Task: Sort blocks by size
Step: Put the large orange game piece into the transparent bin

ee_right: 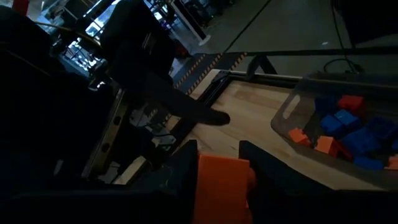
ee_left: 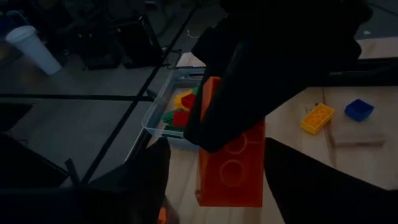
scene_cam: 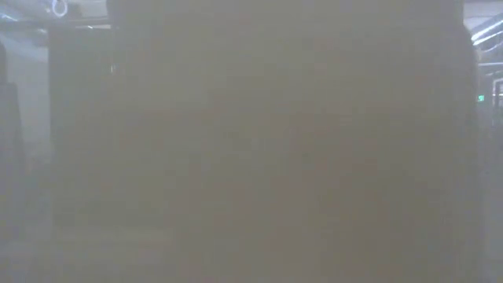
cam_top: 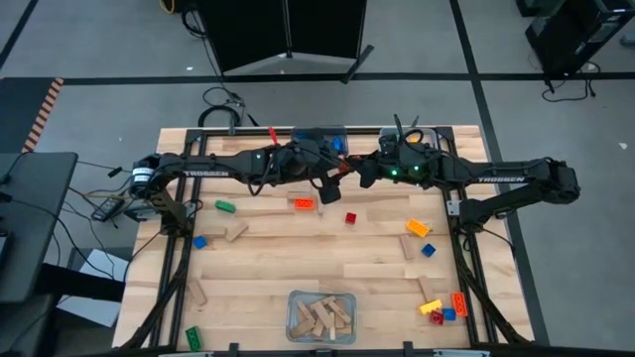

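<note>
Above the middle of the table my two grippers meet tip to tip. My right gripper point(ee_right: 219, 155) point(cam_top: 359, 177) is shut on an orange studded brick point(ee_left: 230, 168). My left gripper point(ee_left: 216, 148) point(cam_top: 335, 186) is open; its fingers point(ee_left: 152, 177) stand on either side of that brick's lower half, and I see a gap on one side at least. Other blocks lie scattered on the table point(cam_top: 298, 268): an orange one point(cam_top: 304, 203), a red one point(cam_top: 350, 217), a yellow one point(cam_top: 418, 227). The low view is fogged and shows nothing. My right gripper pinches the orange brick point(ee_right: 221, 186) between its two fingers, which cover the brick's upper end point(ee_left: 214, 93). The fingers come roughly level from the table's right. The brick is lifted clear of the table, its round hollows facing my left gripper.
A clear bin point(ee_left: 177, 109) point(ee_right: 336, 134) with coloured bricks stands at the table's far edge, just behind the grippers. A second clear bin point(cam_top: 320, 315) with tan wooden blocks sits at the near edge. More bricks cluster at the near right corner point(cam_top: 442, 309).
</note>
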Robot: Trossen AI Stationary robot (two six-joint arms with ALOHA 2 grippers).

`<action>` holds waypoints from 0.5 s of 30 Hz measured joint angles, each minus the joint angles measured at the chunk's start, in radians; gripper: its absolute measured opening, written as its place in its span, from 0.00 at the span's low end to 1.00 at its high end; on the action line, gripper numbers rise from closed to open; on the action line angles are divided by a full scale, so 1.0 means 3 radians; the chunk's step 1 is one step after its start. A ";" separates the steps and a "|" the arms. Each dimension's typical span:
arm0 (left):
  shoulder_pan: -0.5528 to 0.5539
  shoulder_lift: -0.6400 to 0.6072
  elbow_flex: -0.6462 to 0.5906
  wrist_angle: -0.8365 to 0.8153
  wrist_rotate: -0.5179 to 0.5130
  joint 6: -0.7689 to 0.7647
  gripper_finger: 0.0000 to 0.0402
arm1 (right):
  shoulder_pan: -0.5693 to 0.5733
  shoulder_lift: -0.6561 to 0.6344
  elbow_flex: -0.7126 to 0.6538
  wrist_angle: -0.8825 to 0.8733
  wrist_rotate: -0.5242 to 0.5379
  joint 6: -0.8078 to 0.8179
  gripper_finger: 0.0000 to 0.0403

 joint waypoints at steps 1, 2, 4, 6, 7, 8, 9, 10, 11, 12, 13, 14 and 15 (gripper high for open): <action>0.0004 -0.0004 0.0001 -0.0019 -0.0001 0.0022 0.65 | -0.0015 -0.0008 0.0000 -0.0022 -0.0002 -0.0002 0.28; 0.0007 -0.0020 0.0001 -0.0084 -0.0007 0.0056 0.65 | -0.0034 -0.0016 0.0000 -0.0056 -0.0005 0.0005 0.28; 0.0009 -0.0044 0.0001 -0.0142 -0.0076 0.0081 0.66 | -0.0095 -0.0051 0.0000 -0.0121 -0.0017 0.0030 0.28; 0.0012 -0.0101 0.0001 -0.0276 -0.0159 0.0084 0.66 | -0.0167 -0.0090 -0.0001 -0.0235 -0.0039 0.0073 0.28; 0.0021 -0.0141 0.0001 -0.0324 -0.0161 0.0085 0.66 | -0.0213 -0.0110 -0.0002 -0.0285 -0.0041 0.0110 0.28; 0.0043 -0.0170 0.0001 -0.0401 -0.0159 0.0082 0.66 | -0.0263 -0.0134 -0.0003 -0.0370 -0.0048 0.0136 0.28; 0.0069 -0.0189 0.0005 -0.0489 -0.0138 0.0074 0.66 | -0.0309 -0.0154 -0.0004 -0.0445 -0.0060 0.0157 0.28; 0.0113 -0.0219 0.0005 -0.0564 -0.0058 0.0036 0.66 | -0.0370 -0.0174 -0.0004 -0.0483 -0.0064 0.0168 0.28; 0.0163 -0.0231 0.0005 -0.0648 0.0083 -0.0011 0.66 | -0.0435 -0.0194 -0.0003 -0.0551 -0.0081 0.0174 0.28; 0.0230 -0.0239 -0.0007 -0.0677 0.0255 -0.0069 0.66 | -0.0497 -0.0203 -0.0003 -0.0652 -0.0089 0.0178 0.28; 0.0319 -0.0269 -0.0048 -0.0657 0.0476 -0.0111 0.66 | -0.0568 -0.0205 -0.0003 -0.0726 -0.0089 0.0178 0.28; 0.0411 -0.0297 -0.0117 -0.0642 0.0704 -0.0171 0.66 | -0.0638 -0.0201 -0.0003 -0.0816 -0.0098 0.0179 0.28; 0.0491 -0.0312 -0.0192 -0.0577 0.0901 -0.0210 0.66 | -0.0714 -0.0200 -0.0003 -0.0934 -0.0109 0.0179 0.28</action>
